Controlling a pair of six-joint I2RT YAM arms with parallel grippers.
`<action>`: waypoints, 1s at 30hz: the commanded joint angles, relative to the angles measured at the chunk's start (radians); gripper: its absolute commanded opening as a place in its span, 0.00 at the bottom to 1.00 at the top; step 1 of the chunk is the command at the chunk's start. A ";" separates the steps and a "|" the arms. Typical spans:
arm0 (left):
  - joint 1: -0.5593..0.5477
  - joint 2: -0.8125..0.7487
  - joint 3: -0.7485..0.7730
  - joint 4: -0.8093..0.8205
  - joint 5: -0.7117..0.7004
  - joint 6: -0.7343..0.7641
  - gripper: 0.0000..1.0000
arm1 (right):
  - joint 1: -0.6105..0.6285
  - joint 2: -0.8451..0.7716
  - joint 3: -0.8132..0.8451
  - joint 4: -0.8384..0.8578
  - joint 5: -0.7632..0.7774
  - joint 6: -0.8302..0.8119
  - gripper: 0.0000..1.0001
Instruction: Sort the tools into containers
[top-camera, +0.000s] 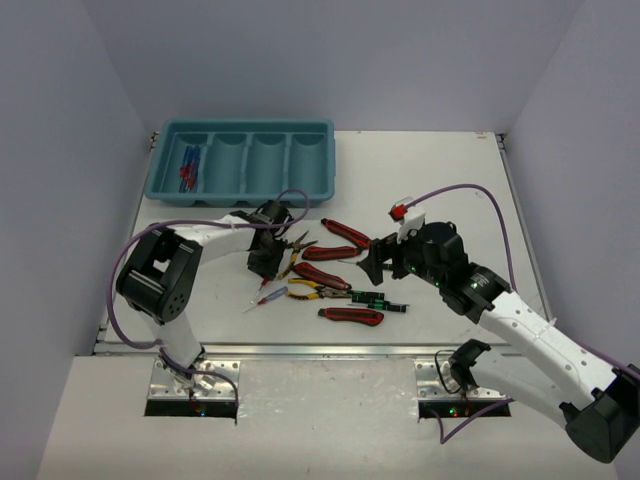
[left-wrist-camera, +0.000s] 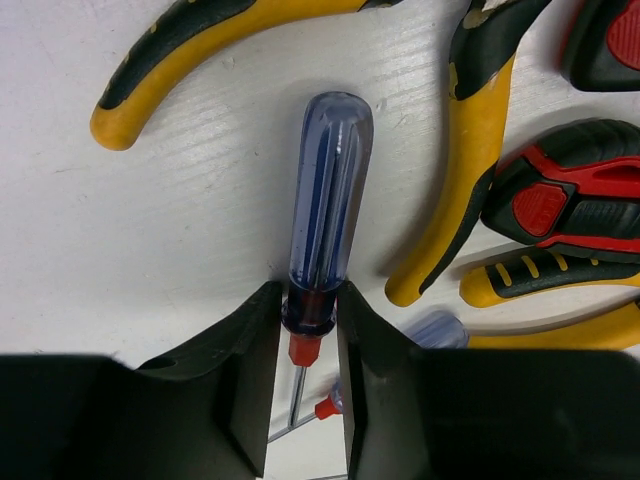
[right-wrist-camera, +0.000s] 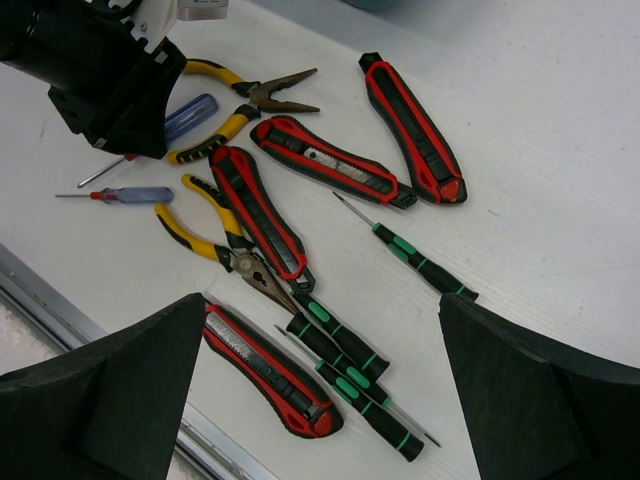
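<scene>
Left end effector (left-wrist-camera: 308, 300): fingers drawn in narrow on the dark collar of a blue-handled screwdriver (left-wrist-camera: 328, 190), one finger touching each side. This screwdriver lies flat on the counter (top-camera: 440, 170), with its handle pointing away from the wrist and its shaft running back between the fingers. A second screwdriver (right-wrist-camera: 125, 195), thinner and also blue-handled, lies just beside it, closer to the near edge.

Right end effector (top-camera: 372, 265): jaws spread wide, holding nothing, hanging above the loose tools.

The loose tools sit mid-counter, toward the near edge. We count:
- two yellow-handled pliers, one (right-wrist-camera: 235, 105) just beside the gripped screwdriver and the other (right-wrist-camera: 215, 235) nearer the near edge
- four red-and-black utility knives (right-wrist-camera: 330, 160), one of them touching the nearer pliers
- four black-and-green precision screwdrivers (right-wrist-camera: 420, 260), three of them lying close together beside the knife nearest the near edge

The teal tray (top-camera: 245, 125) stands at the far left corner of the counter, well apart from the loose tools. Its compartment nearest the left edge holds several blue-and-red screwdrivers (top-camera: 188, 168).
</scene>
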 joint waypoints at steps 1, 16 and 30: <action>0.010 0.017 -0.028 -0.020 -0.039 -0.012 0.15 | 0.001 -0.015 -0.001 0.047 -0.032 -0.014 0.99; 0.207 -0.227 0.310 -0.125 -0.322 -0.049 0.00 | 0.000 0.002 0.003 0.050 -0.026 -0.017 0.99; 0.562 0.525 1.219 0.062 -0.609 0.170 0.01 | 0.000 -0.014 -0.011 0.069 -0.024 -0.021 0.99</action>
